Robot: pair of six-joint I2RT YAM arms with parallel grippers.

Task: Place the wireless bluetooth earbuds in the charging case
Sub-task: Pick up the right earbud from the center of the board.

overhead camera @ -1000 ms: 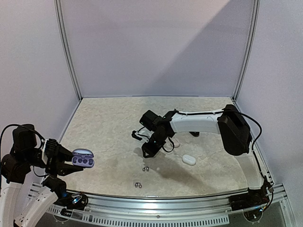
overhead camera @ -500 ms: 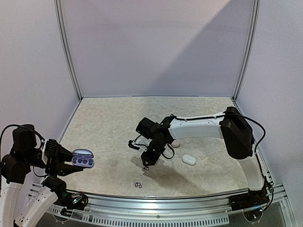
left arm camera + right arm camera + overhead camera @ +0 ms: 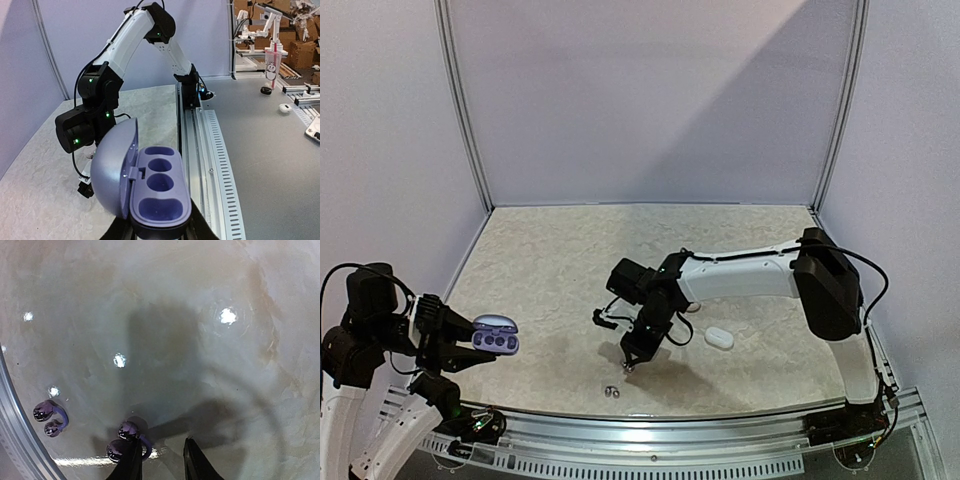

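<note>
Glossy lavender clip-shaped earbuds (image 3: 48,418) lie lower left in the right wrist view, one just beside the right gripper (image 3: 162,462), its narrow jaws empty. They look tiny, light and slippery, probably best pinched across the bridge. The left gripper (image 3: 458,335) clamps the open lavender charging case (image 3: 150,195).

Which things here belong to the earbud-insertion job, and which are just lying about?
Job in hand:
- open lavender plastic charging case, gripped by the left end effector
- glossy purple clip-shaped earbud, beside the right end effector
- second purple earbud, lying apart from it

Lying about:
- closed white oval case on the marbled table
</note>
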